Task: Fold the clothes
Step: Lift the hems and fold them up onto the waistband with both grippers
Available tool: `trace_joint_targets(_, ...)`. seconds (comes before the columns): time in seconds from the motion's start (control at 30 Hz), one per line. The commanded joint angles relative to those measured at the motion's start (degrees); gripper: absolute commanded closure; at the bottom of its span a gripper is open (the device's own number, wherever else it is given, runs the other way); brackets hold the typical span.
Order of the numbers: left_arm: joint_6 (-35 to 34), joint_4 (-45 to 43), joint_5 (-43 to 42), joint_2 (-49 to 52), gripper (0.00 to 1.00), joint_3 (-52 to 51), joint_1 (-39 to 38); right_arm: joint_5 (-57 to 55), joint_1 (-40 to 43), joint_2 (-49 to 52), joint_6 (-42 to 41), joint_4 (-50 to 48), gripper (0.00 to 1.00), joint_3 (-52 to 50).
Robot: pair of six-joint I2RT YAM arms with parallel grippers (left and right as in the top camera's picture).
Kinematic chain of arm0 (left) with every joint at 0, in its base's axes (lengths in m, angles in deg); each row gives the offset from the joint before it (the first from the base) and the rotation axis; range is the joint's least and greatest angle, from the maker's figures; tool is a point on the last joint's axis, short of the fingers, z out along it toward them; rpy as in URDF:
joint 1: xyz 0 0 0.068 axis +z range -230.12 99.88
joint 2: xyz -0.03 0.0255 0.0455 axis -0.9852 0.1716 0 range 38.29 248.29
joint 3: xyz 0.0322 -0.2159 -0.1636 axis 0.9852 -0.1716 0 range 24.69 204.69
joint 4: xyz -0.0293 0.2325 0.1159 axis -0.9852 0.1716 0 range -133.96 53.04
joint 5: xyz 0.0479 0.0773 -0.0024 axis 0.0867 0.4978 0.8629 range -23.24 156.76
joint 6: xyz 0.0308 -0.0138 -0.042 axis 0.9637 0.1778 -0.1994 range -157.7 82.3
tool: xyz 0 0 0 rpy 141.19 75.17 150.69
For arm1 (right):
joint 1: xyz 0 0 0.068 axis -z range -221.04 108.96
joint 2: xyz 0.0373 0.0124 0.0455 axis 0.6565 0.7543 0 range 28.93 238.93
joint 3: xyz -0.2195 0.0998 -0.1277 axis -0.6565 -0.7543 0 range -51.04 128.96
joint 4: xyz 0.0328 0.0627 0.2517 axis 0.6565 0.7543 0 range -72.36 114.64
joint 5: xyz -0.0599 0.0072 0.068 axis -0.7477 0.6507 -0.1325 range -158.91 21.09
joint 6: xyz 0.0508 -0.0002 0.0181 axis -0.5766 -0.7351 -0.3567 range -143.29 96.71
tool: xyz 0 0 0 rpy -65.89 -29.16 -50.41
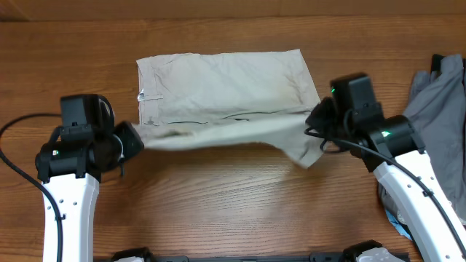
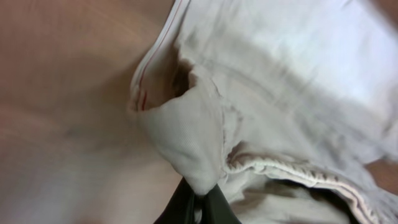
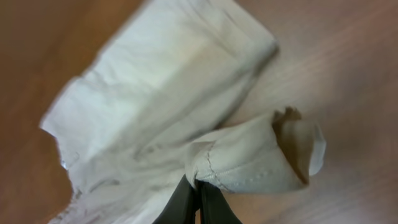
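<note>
One pair of beige shorts (image 1: 226, 91) sits upper middle of the overhead, small white tag (image 1: 142, 95) at the waistband, can't read it. Left gripper (image 1: 137, 143) is pinched on the waist corner, right gripper (image 1: 314, 122) pinched on the hem. One grey garment (image 1: 437, 109) far right.

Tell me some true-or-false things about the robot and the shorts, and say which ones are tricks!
1. The left hand and the right hand both pinch the shorts. True.
2. The shorts are blue. False: they are pale beige.
3. A grey cloth lies at the right end of the table. True.
4. The grey cloth covers the shorts. False: it lies apart from them, off to the right.
</note>
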Motion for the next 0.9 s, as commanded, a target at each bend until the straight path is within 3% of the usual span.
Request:
trace_joint_targets(0.0, -2.19, -5.05, 2.71, 1.75, 0.96, 1.2, 0.13, -6.25, 2.95, -0.37, 10.1, -4.48, 0.96, 1.64)
trace_joint_targets(0.4, -5.79, -28.57, 2.73, 14.14, 0.96, 1.2, 0.13, -6.88, 3.61, 11.93, 21.99, -27.41, 0.96, 1.64)
trace_joint_targets(0.87, -6.82, -58.42, 2.27, 33.75, 0.95, 1.2, -0.55, -10.08, 3.61, 27.58, 23.12, -52.3, 0.95, 1.64)
